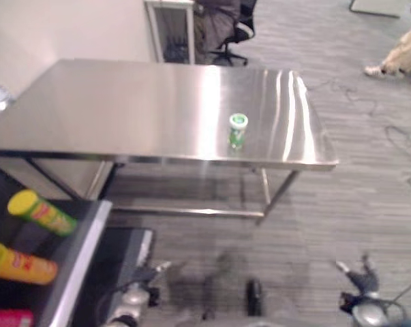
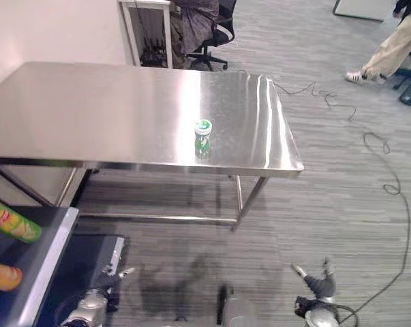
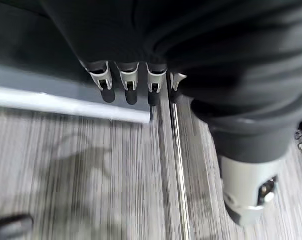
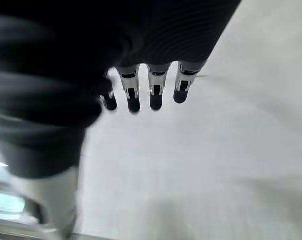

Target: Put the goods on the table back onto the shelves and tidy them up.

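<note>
A small green bottle with a white-rimmed cap [image 1: 238, 129] stands upright on the steel table [image 1: 123, 109], near its front right part; the right eye view has this bottle [image 2: 203, 136] too. My left hand [image 1: 133, 297] hangs low over the floor beside the shelf, far below the table. Its fingers [image 3: 128, 80] are straight and hold nothing. Down at the lower right hangs my right hand [image 1: 359, 281], also well away from the bottle. The fingers [image 4: 156, 85] of that hand are straight and empty.
A dark shelf with a pale front edge [image 1: 79, 266] stands at the lower left. On it lie a yellow-green tube [image 1: 41, 212], an orange tube [image 1: 18, 264] and a pink item [image 1: 7, 318]. An office chair [image 1: 232, 30] stands behind the table. A person's legs [image 2: 389, 48] show at the far right.
</note>
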